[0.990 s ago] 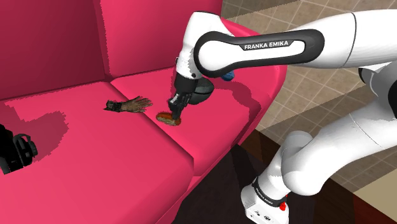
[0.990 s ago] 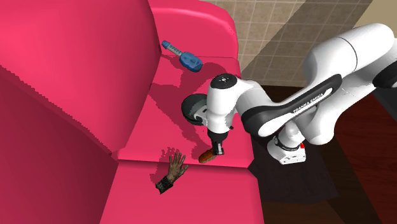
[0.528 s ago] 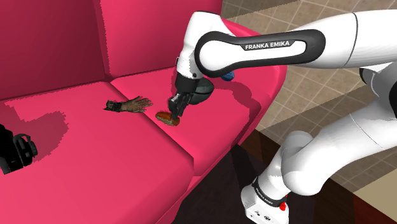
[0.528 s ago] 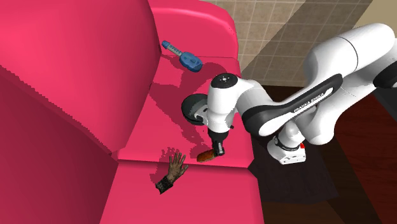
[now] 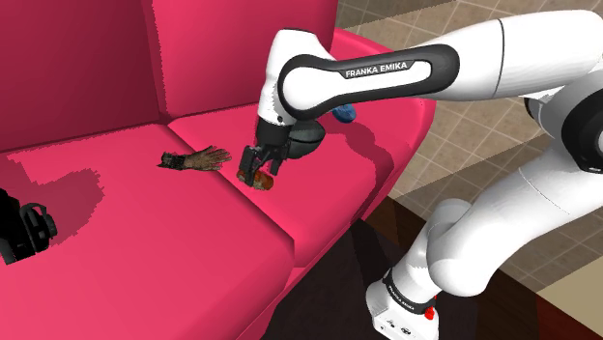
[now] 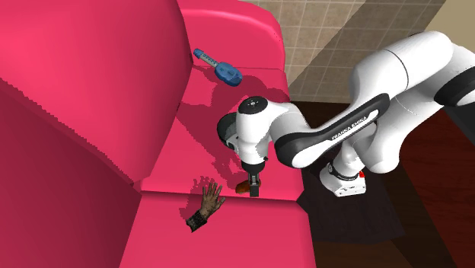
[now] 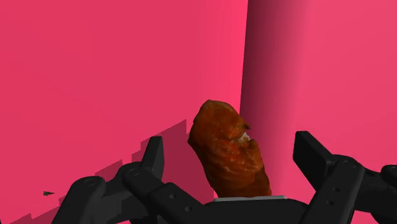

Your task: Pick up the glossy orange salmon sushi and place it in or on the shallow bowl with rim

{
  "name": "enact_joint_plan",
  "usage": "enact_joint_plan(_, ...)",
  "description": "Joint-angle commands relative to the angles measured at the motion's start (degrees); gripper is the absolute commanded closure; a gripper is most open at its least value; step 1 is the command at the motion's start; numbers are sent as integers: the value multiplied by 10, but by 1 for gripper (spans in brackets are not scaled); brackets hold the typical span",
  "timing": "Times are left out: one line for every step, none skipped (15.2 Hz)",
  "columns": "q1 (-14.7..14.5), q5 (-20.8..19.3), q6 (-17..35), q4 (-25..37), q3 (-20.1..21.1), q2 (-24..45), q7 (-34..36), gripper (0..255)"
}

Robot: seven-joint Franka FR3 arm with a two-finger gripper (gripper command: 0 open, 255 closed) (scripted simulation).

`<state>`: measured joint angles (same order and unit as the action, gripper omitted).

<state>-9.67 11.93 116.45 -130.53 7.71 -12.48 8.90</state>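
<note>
Arm: swung toward the shoulder view's left.
Gripper (image 5: 256,174): shifted onto the salmon sushi (image 7: 226,149); its fingers now straddle it, apparently without touching.

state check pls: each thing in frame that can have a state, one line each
gripper: jaws open, straddling the sushi
salmon sushi: between the jaws, a gap on each side, not held
grey bowl: on the sofa seat, partly hidden by the arm; contents cannot tell
glove: lying flat on the sofa seat, free
blue tool: lying on the sofa seat, free
</note>
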Motion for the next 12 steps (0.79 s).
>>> enact_joint_plan(-1, 2, 21, -14, 2, 7, -1, 0)
enact_joint_plan(-1, 2, 21, -15, 2, 7, -1, 0)
enact_joint_plan(-1, 2, 21, -15, 2, 7, -1, 0)
enact_joint_plan(-1, 2, 21, -15, 2, 7, -1, 0)
enact_joint_plan(-1, 2, 21, -14, 2, 7, -1, 0)
enact_joint_plan(-1, 2, 21, -14, 2, 7, -1, 0)
enact_joint_plan(-1, 2, 21, -14, 2, 7, -1, 0)
enact_joint_plan(-1, 2, 21, -14, 2, 7, -1, 0)
enact_joint_plan(-1, 2, 21, -14, 2, 7, -1, 0)
enact_joint_plan(-1, 2, 21, -14, 2, 7, -1, 255)
enact_joint_plan(-1, 2, 21, -14, 2, 7, -1, 255)
enact_joint_plan(-1, 2, 21, -14, 2, 7, -1, 255)
